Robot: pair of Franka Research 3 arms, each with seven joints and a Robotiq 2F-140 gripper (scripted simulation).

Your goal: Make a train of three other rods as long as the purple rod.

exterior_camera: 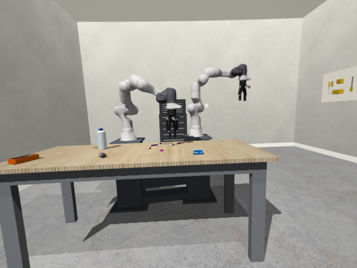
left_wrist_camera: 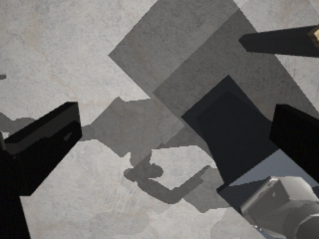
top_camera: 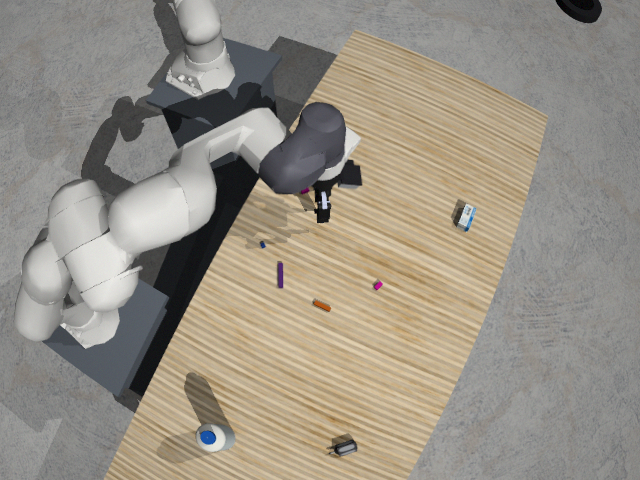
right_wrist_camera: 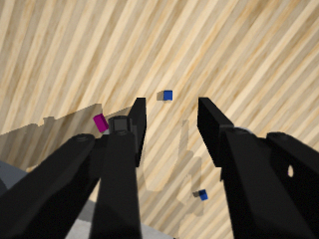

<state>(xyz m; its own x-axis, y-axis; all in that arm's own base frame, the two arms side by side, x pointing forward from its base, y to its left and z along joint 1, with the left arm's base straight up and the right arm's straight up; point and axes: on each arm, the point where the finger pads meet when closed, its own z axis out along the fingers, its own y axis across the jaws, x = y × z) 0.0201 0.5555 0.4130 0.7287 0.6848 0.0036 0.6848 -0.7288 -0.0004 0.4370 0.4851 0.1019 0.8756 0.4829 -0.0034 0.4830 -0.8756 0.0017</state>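
With the top view as a clock face centred on the purple rod (top_camera: 280,274) (exterior_camera: 154,144), the orange rod (top_camera: 321,305) (exterior_camera: 149,148) lies at 4 o'clock and the near magenta rod (top_camera: 377,285) (exterior_camera: 161,150) at 3. The first blue rod (top_camera: 262,244) (exterior_camera: 160,143) (right_wrist_camera: 203,194) sits at 11 o'clock, and the far magenta rod (top_camera: 305,190) (exterior_camera: 178,143) (right_wrist_camera: 101,122) between 12 and 1, partly covered by the arm. These rods lie apart on the table (top_camera: 413,361) (exterior_camera: 138,162) — no three form a train.

The right gripper (top_camera: 322,212) (exterior_camera: 172,136) (right_wrist_camera: 171,112) hangs above the table at 1 o'clock from the purple rod, fingers partly apart, with nothing clamped. In its wrist view, the second blue rod (exterior_camera: 173,144) (right_wrist_camera: 167,95) shows through the gap, just off its centre between 12 and 1 o'clock, down on the wood.

The left gripper (exterior_camera: 242,100) (left_wrist_camera: 175,120) hangs high, its fingers wide apart and holding nothing — its wrist view looks down at floor.

From the purple rod, the white bottle (top_camera: 223,439) (exterior_camera: 101,140) stands at 7 o'clock and the blue-and-white box (top_camera: 466,217) (exterior_camera: 198,152) lies between 2 and 3.
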